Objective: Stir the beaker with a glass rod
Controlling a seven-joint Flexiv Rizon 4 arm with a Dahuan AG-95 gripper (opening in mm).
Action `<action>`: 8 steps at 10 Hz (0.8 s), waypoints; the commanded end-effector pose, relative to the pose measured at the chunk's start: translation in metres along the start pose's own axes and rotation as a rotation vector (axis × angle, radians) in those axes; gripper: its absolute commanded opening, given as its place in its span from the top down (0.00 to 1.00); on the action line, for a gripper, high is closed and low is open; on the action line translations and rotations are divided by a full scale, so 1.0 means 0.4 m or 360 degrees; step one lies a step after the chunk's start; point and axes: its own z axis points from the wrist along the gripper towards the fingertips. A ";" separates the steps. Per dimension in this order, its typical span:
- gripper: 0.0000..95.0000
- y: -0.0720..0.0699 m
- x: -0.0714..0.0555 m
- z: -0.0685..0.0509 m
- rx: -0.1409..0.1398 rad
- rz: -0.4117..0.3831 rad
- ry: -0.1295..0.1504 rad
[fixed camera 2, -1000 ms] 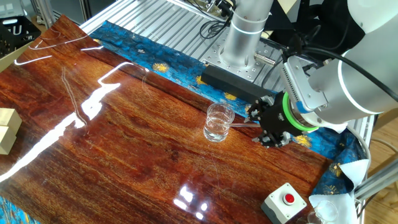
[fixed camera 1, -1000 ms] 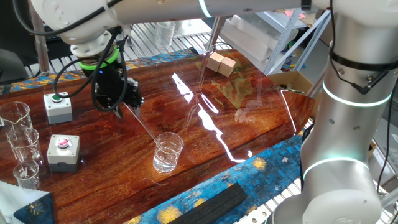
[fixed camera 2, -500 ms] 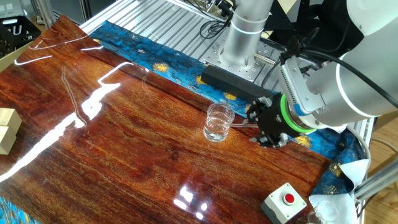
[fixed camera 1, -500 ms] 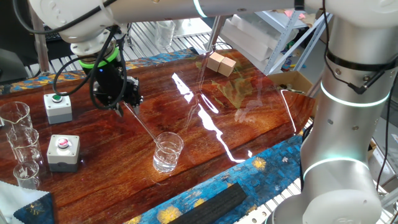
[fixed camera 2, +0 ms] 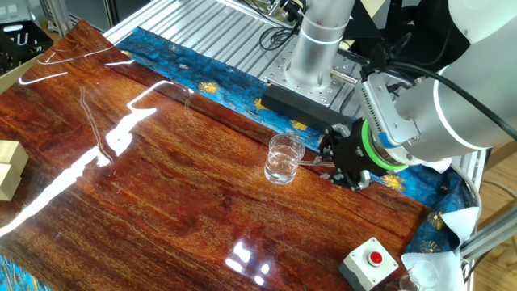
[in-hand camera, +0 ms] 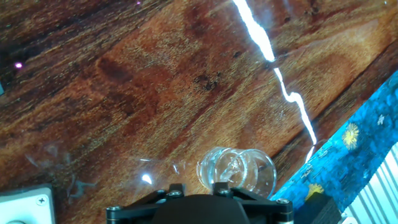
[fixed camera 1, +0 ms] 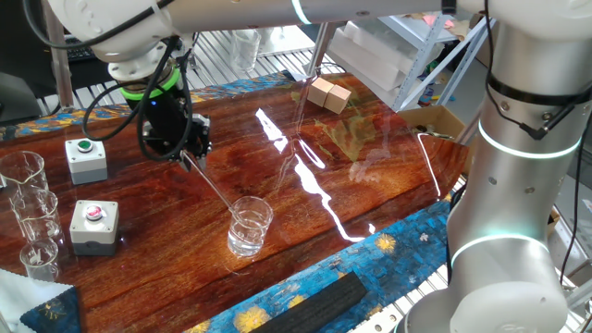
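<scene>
The gripper (fixed camera 1: 188, 148) is clamped on the upper end of the glass rod (fixed camera 1: 215, 188), which slants down and away from it into the beaker (fixed camera 1: 250, 226). The beaker stands upright on the wooden table (fixed camera 1: 370, 176), near the blue cloth (fixed camera 2: 202, 77) along the edge, just beside the gripper in the other fixed view.

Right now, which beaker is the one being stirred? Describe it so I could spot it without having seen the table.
Start at the wooden table and go to its front edge by the blue patterned cloth. The beaker stands alone there, with the glass rod slanting into it from the gripper. The other clear beakers cluster at the table's far left.
</scene>
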 end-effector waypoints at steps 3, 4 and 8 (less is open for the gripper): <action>1.00 -0.024 0.000 -0.015 -0.0006 -0.0047 -0.0002; 1.00 -0.033 -0.002 -0.019 -0.0011 -0.0062 0.0000; 1.00 -0.085 -0.022 -0.025 -0.0117 -0.0131 0.0060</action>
